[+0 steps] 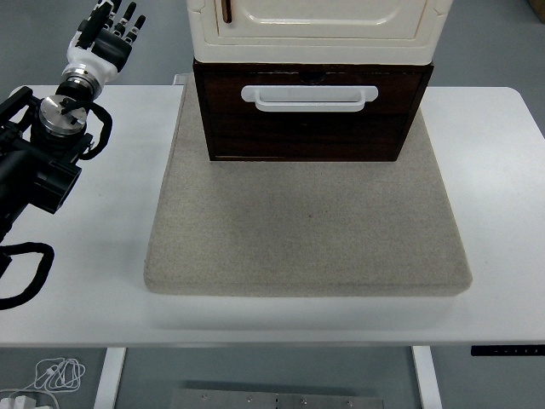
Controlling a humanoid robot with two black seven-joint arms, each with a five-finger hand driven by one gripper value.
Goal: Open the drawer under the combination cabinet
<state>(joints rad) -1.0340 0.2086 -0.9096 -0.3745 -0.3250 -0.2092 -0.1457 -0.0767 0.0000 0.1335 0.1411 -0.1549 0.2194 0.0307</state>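
A cream cabinet (315, 30) stands on a dark wooden drawer (308, 119) at the back of a grey felt mat (306, 226). The drawer front carries a white bar handle (308, 98) and sits flush with its frame. My left hand (109, 32) is raised at the top left, well left of the cabinet, with its fingers spread and nothing in them. The black left arm (38, 162) reaches in over the table's left side. No right arm shows.
The white table (502, 196) shows bare surface on both sides of the mat. A black cable loop (21, 273) lies near the left edge. Below the table's front left, white cords (55, 373) lie on the floor.
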